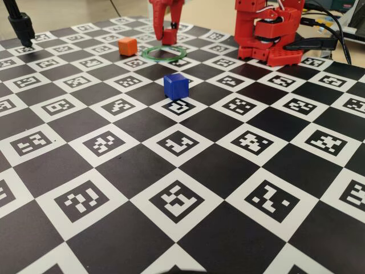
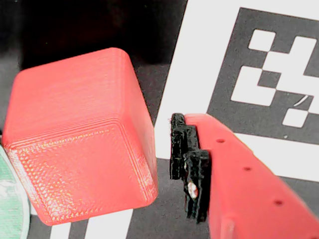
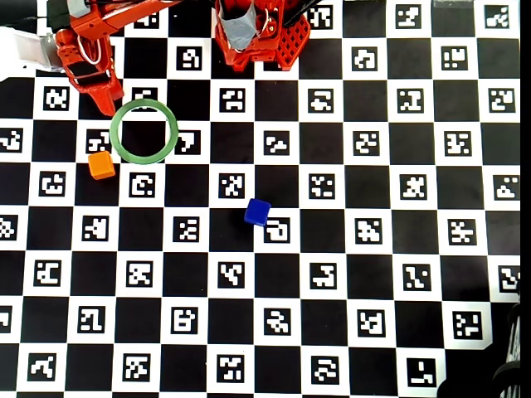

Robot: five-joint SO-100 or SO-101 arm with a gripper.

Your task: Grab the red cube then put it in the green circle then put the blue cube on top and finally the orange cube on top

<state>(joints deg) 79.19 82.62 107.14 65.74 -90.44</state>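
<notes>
Red plastic fills the wrist view: the red cube (image 2: 82,134) lies on the checkered mat (image 1: 188,188) with a clear gap between its right face and the black-padded finger (image 2: 189,164) of the gripper (image 2: 149,169). Only that one finger is shown, so the jaws are judged parted and nothing is held. In the fixed view the red cube (image 1: 169,36) is seen just outside the green circle (image 1: 164,53), at about twelve o'clock of the ring. In the overhead view the orange cube (image 3: 102,165) sits at roughly seven o'clock of the green circle (image 3: 143,131), and the blue cube (image 3: 257,212) at about four o'clock, well apart. The first step, grasping red, is judged in hand; closing squarely on opposite faces is called for next, then a short carry into the ring.
</notes>
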